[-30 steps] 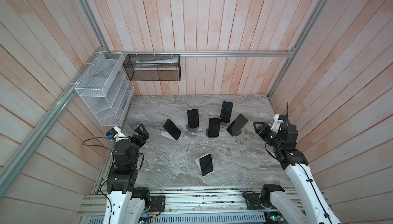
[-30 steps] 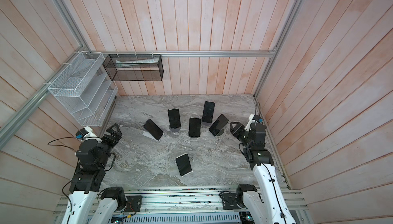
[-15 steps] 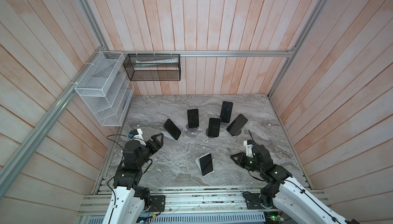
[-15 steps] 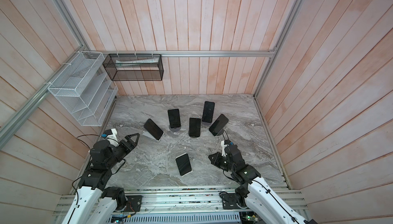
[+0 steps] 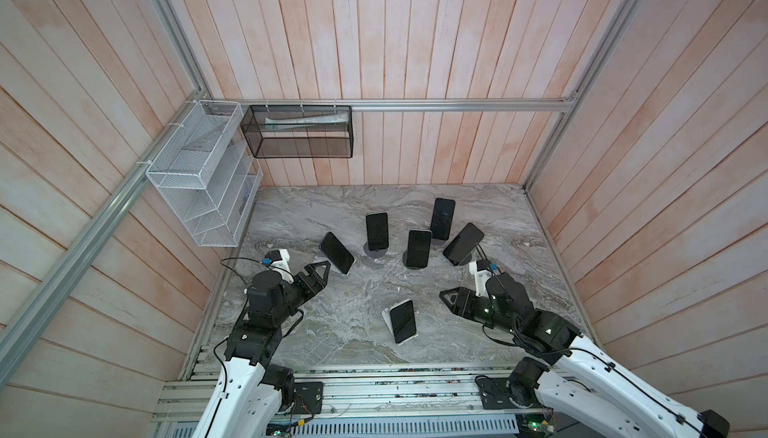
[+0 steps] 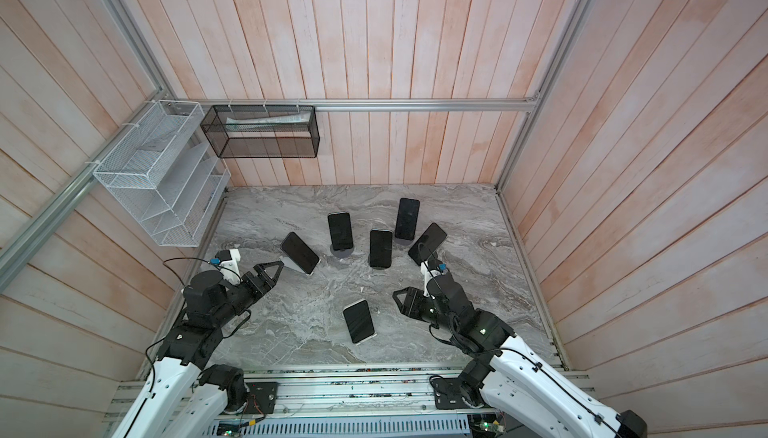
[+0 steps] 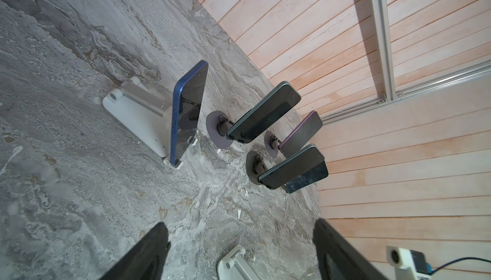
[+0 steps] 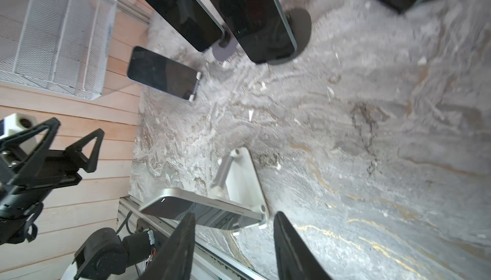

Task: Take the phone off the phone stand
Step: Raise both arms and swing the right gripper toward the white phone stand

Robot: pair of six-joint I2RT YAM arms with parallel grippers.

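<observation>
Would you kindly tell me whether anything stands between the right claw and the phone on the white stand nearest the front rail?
Nothing visible does. In both top views only bare marble table separates the open right claw from that phone, which leans on its white stand.

The left arm [image 5: 232,394] and right arm [image 5: 602,377] are cased in white below and in black toward the wrists. Black triangular fingers [image 7: 148,252] are carried by the left gripper [image 5: 323,276] and right gripper [image 5: 445,296]. White camera housings [image 5: 279,258] with blue plugs [image 5: 493,266] and black cables [image 7: 462,261] are mounted at the wrists.
</observation>
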